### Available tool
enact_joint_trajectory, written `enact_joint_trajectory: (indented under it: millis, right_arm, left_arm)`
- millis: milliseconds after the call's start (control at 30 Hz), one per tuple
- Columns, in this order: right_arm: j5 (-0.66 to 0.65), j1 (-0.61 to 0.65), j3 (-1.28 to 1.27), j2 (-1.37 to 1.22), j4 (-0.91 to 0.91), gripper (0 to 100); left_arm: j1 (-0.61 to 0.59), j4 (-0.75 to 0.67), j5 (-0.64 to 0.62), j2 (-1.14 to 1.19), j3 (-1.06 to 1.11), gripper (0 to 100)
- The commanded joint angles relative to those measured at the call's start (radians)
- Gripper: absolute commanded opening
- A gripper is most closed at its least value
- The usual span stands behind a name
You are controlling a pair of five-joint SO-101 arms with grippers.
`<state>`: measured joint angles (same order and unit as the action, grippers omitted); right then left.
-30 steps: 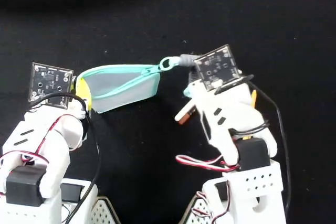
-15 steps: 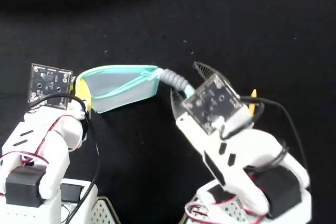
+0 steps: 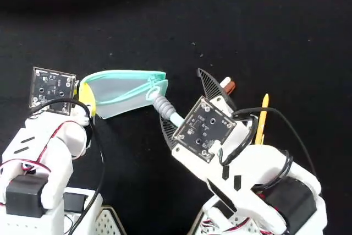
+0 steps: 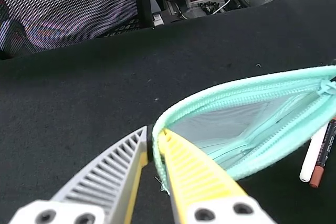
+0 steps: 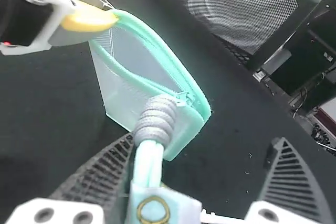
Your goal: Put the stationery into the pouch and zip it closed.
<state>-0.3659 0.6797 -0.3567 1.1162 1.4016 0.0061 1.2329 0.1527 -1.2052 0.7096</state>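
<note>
On the black desk [image 3: 275, 37], the left gripper [image 4: 151, 148] has its jaws pinched on one end of the mint pouch [image 3: 125, 93], while the right gripper [image 5: 203, 145] has jaws wide apart, the grey zipper pull against one, at the pouch's other end.

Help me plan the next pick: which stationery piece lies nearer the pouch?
The white marker beside the brown-ended black pen; the yellow pencil lies farther from the pouch.

black table [image 3: 165, 26], mesh chair [image 5: 239, 3]

White arms [image 3: 250, 160] — black motors [image 3: 23, 193], red-white cables [image 3: 25, 164], grey-and-yellow ribbed left gripper [image 4: 152, 137].
</note>
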Motion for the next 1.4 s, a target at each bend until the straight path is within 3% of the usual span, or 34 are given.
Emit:
enact_joint_trajectory:
  millis: [0,267,467,600,733,867,1033,1200,1267,1367]
  right_arm:
    - [0.012,0.018,0.031,-0.008,0.020,36.0]
    - [-0.087,-0.015,-0.012,-0.001,0.150,36.0]
    - [-0.080,-0.218,-0.292,-0.001,-0.051,36.0]
    - [-0.018,-0.256,-0.498,-0.001,-0.232,36.0]
    - [0.037,-0.339,-0.499,-0.001,-0.276,36.0]
    - [0.094,-0.545,-0.489,-0.036,-0.334,31.2]
    - [0.106,-0.644,-0.476,-0.282,-0.358,11.5]
    - [0.253,-0.724,-0.317,-0.636,-0.359,20.0]
    - [0.275,-0.763,-0.240,-0.785,-0.359,24.8]
    - [0.276,-0.807,-0.125,-1.000,-0.359,23.9]
  left_arm:
    - [-0.001,0.006,-0.003,0.025,0.099,3]
    - [-0.008,0.009,-0.003,0.025,0.101,3]
    - [-0.004,0.008,-0.003,0.025,0.101,3]
    - [-0.004,0.006,-0.003,0.025,0.101,3]
    - [-0.007,0.006,-0.003,0.025,0.102,3]
    - [-0.002,0.005,-0.003,0.025,0.116,3]
    - [-0.002,0.005,-0.003,0.025,0.110,3]
    - [-0.002,0.005,-0.003,0.025,0.114,3]
    - [-0.002,0.005,-0.003,0.025,0.116,3]
    - [-0.002,0.005,-0.003,0.025,0.116,3]
